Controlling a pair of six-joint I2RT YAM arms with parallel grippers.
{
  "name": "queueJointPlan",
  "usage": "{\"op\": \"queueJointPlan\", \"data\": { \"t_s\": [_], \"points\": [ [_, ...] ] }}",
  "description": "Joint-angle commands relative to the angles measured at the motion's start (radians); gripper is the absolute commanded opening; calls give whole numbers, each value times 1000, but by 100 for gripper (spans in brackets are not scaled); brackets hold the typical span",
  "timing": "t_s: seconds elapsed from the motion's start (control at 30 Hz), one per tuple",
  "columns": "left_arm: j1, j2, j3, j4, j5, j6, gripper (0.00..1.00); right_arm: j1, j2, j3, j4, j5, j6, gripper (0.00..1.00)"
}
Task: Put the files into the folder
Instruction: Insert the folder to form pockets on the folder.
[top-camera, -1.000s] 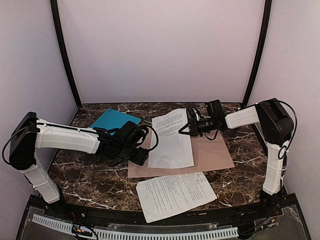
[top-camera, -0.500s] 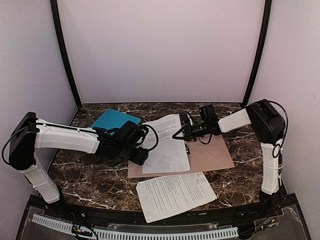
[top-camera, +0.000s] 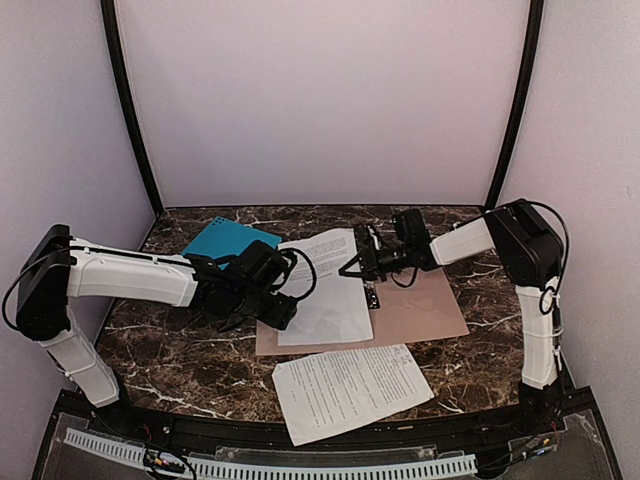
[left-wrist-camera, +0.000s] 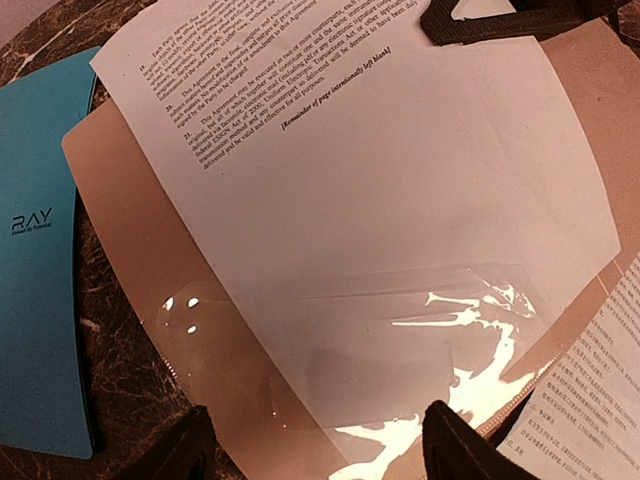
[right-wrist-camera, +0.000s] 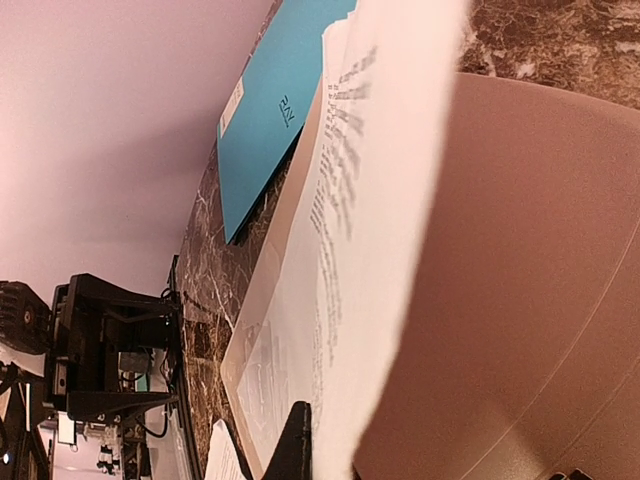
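Dark marble worktop (top-camera: 160, 372) with white veins, closed in by pale walls, carries the open tan folder (top-camera: 420, 310) lying flat between the two arms. The right tool (top-camera: 362, 266) has its fingers together, pinched on the far right edge of a printed sheet (top-camera: 325, 300). That edge is raised off the card at the tool, and from there the sheet slopes down and away across the folder's left half toward the left tool (top-camera: 283, 312).

The left tool's fingers (left-wrist-camera: 190, 448) stand well apart, with nothing gripped, low over the folder's near left corner. Directly ahead of them the sheet's blank lower part lies under a glossy clear film that catches the light. Its printed lines sit farther out, toward the right tool.

A second sheet (top-camera: 350, 388) lies flat on the worktop on the near side of both tools, at the folder's near edge. A teal folder (top-camera: 222, 240) rests beyond the left tool, beside the tan folder's left edge.
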Motion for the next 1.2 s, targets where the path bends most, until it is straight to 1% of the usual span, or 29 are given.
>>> {"op": "queueJointPlan", "data": {
  "t_s": [0.0,0.17,0.9,1.17],
  "points": [
    [-2,-35,-4,-29,-2,8,71,21,36,33,20,-7,7,0],
    [-3,-36,-5,-30,-2,8,71,28,51,32,33,-10,14,0],
    [-2,-48,-8,-39,-21,8,71,64,76,58,-3,-1,-1,0],
    [-3,-51,-8,-43,-26,8,71,66,66,38,38,40,39,0]
  ]
}}
